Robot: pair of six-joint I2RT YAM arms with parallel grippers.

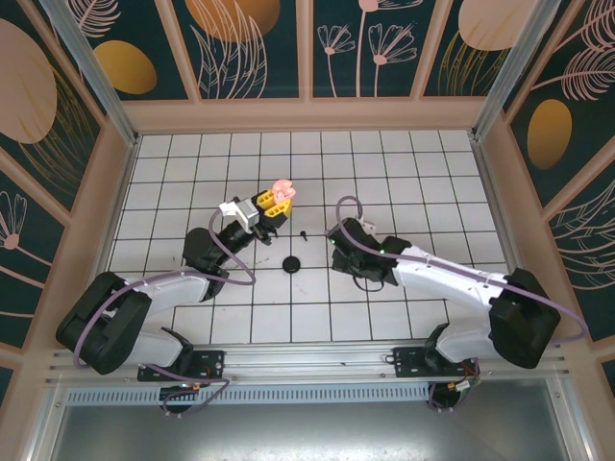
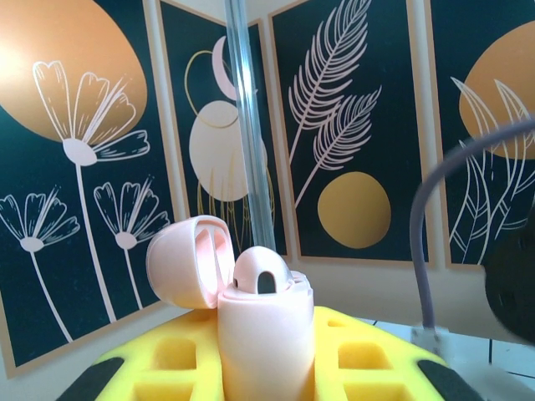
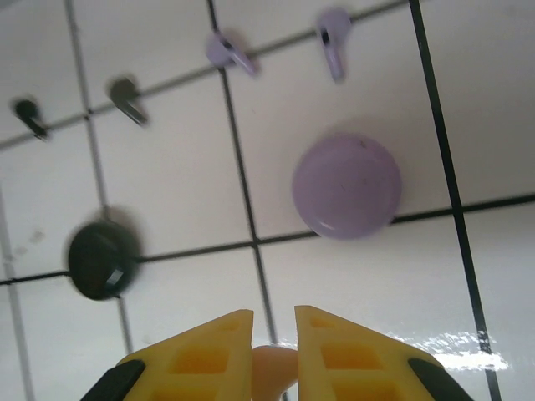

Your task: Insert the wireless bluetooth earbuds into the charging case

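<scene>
left wrist: my left gripper [image 2: 266, 368] clamps the pink case [image 2: 266, 322], lid open
right wrist: my right gripper [image 3: 274, 334] pinches a pink earbud [image 3: 274, 369], lavender case [image 3: 347, 185] on the counter [image 3: 167, 167] below

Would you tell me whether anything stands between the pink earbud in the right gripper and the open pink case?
Something does. The left gripper holds the pink case with its lid swung open. Between it and the pink earbud in the right gripper, one black earbud lies flat on the table.
</scene>
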